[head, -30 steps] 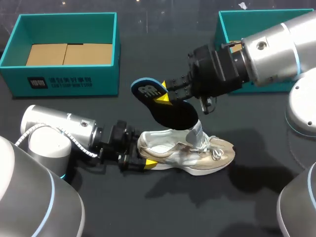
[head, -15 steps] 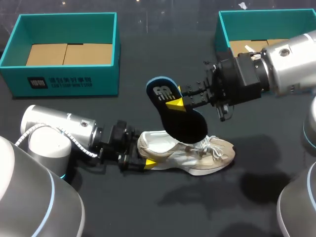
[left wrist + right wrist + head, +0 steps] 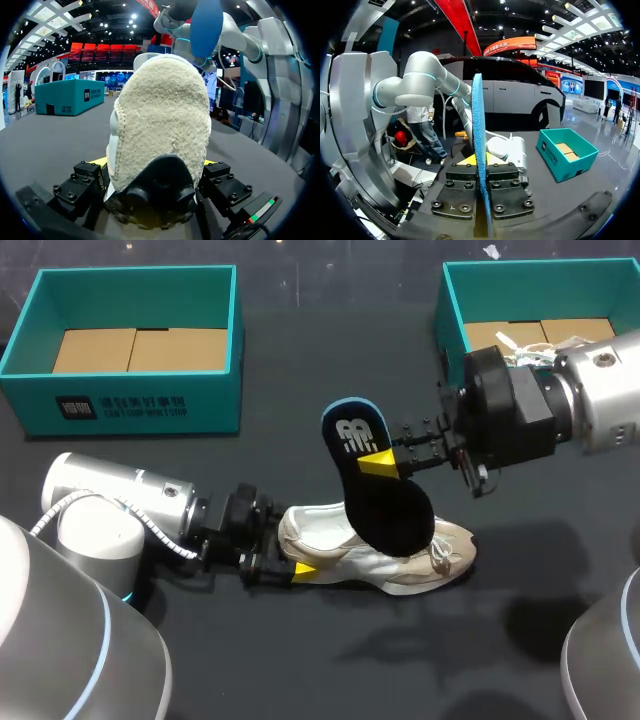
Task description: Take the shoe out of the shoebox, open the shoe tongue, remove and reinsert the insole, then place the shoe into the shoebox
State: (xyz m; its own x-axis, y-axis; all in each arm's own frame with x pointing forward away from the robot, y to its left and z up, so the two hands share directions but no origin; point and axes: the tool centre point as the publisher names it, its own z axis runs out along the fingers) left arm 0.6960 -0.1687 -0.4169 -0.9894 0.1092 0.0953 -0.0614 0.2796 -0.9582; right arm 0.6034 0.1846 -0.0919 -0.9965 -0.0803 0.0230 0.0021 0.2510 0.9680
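While the left tool (image 3: 290,552) clamps the shoe (image 3: 335,545), the right tool (image 3: 380,462) pinches the insole (image 3: 388,512) aloft.

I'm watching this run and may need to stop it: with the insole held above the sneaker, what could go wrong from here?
The right gripper pinches the black, blue-edged insole towards one end, so its long free end might bend or catch on the collar of the cream mesh sneaker when reinserted. The left gripper holds that sneaker by its heel alone; pushing the insole in might pivot or slide it.
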